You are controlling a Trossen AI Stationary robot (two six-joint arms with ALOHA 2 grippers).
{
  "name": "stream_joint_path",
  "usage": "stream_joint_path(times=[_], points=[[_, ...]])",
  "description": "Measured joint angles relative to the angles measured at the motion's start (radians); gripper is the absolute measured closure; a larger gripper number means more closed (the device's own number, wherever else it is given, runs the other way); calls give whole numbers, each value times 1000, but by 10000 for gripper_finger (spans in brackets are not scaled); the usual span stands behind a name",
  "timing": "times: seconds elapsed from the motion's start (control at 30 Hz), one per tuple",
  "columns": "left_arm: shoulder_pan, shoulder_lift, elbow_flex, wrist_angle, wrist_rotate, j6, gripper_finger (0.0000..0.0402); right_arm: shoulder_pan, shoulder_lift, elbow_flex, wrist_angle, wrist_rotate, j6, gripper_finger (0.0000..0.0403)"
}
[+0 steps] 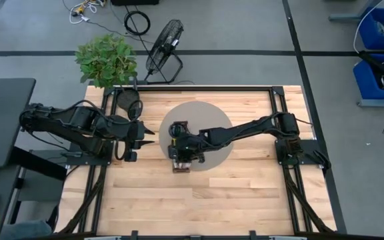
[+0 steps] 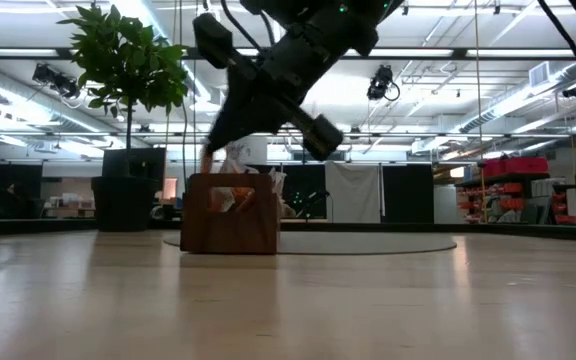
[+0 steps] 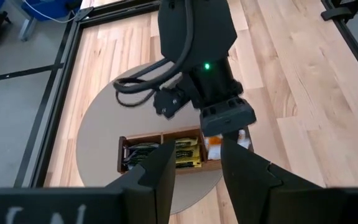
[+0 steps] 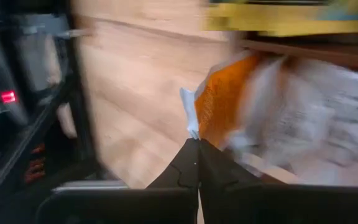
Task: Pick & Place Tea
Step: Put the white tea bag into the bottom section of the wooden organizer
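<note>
A narrow brown wooden tray (image 3: 124,154) stands on a round grey mat (image 1: 215,117) at the table's middle. Its compartments hold dark sachets (image 3: 138,155), yellow-green sachets (image 3: 188,152) and orange-and-white tea sachets (image 3: 215,146). My right gripper (image 4: 197,163) reaches in from the right and slants down over the orange end of the tray (image 2: 230,225), shut on one orange-and-white sachet (image 4: 225,102). My left gripper (image 3: 197,168) hangs left of the mat (image 1: 151,137), open and holding nothing. My right gripper pinches the orange-and-white sachet at its white sealed edge (image 4: 191,118), only at the free ends of the two fingers. The fingers slant down from the table's right. The sachet stands upright above the fingertips in this blurred view, close against other sachets; whether it is clear of the tray I cannot tell.
A potted plant (image 1: 107,60) and a floor fan (image 1: 164,50) stand beyond the table's far left corner. Black frame rails (image 1: 275,100) run along the table's sides. Bare wood lies toward the near edge (image 1: 199,207).
</note>
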Motion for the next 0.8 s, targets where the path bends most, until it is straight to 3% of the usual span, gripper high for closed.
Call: stream_joint_path(times=[0.13, 0.53, 0.8], points=[[0, 0, 0, 4, 0, 0, 269, 2, 9, 1, 47, -10, -8, 403], [0, 0, 0, 5, 0, 0, 269, -2, 9, 1, -27, 25, -26, 402], [0, 0, 0, 4, 0, 0, 269, -2, 9, 1, -25, -10, -30, 345]])
